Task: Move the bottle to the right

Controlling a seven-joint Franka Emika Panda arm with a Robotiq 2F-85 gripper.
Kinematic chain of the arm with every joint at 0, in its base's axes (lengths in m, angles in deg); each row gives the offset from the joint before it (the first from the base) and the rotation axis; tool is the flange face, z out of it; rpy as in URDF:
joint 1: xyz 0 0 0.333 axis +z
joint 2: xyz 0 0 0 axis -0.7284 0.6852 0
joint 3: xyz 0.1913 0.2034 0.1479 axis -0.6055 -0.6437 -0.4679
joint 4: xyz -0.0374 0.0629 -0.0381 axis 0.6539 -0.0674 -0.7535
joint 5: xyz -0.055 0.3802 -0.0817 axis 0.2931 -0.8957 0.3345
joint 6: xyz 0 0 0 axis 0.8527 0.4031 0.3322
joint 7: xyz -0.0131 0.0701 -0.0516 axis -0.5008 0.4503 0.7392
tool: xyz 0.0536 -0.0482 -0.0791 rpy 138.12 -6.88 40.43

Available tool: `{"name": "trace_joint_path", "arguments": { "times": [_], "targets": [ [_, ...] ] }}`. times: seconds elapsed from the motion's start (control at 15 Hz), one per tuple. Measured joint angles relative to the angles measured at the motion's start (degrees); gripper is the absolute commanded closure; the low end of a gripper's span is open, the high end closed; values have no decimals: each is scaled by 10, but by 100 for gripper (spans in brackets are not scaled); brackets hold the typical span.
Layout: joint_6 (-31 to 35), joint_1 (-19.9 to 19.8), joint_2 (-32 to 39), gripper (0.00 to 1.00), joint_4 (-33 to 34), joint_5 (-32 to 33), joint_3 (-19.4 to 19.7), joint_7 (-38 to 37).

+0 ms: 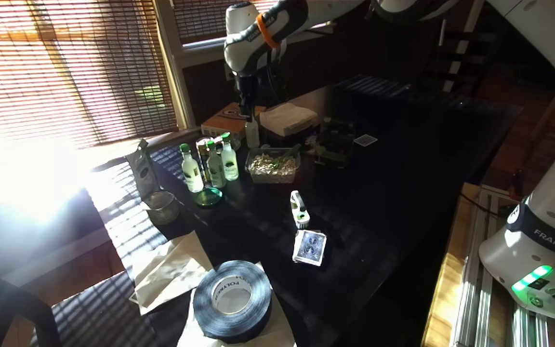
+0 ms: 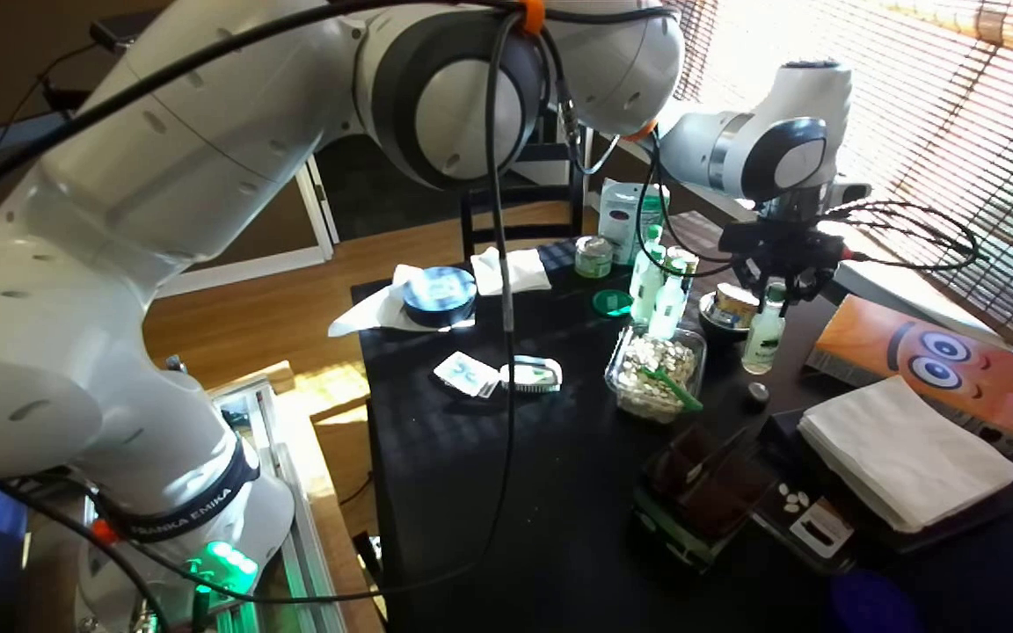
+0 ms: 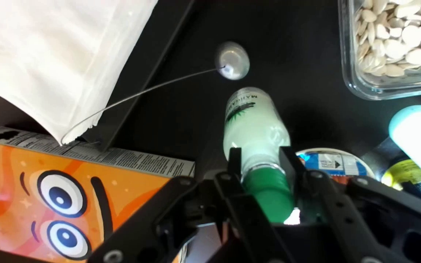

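A small bottle with pale liquid and a green cap (image 3: 254,124) is between the fingers of my gripper (image 3: 261,153) in the wrist view. The two fingers are shut on its neck and cap, one on each side. In an exterior view the bottle (image 2: 763,341) is nearly upright under the gripper (image 2: 775,299), beside the orange box. The bottle (image 1: 252,134) also shows under the gripper (image 1: 248,114) in an exterior view. I cannot tell whether its base touches the table. Similar green-capped bottles (image 1: 191,171) stand grouped to one side.
An orange box (image 2: 937,360) and a napkin stack (image 2: 907,448) lie beside the bottle. A clear seed tub (image 3: 356,86) and a shiny dome (image 3: 233,60) are close by. A can (image 2: 735,303) stands next to the bottle. A dark holder (image 2: 700,492) stands nearer the robot.
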Motion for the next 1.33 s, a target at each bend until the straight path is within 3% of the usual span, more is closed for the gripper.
{"name": "trace_joint_path", "arguments": {
  "times": [0.27, 0.8, 1.2, 1.27, 1.33],
  "targets": [
    [-29, -6, 43, 93, 49, -8, -3, -12],
    [-115, -21, 120, 93, 216, -42, -7, -38],
    [-159, -13, 171, 93, 283, -42, -7, -63],
    [-163, -12, 176, 45, 293, -42, -7, -67],
    [-167, -12, 181, 44, 302, -42, -7, -71]
  ]
}}
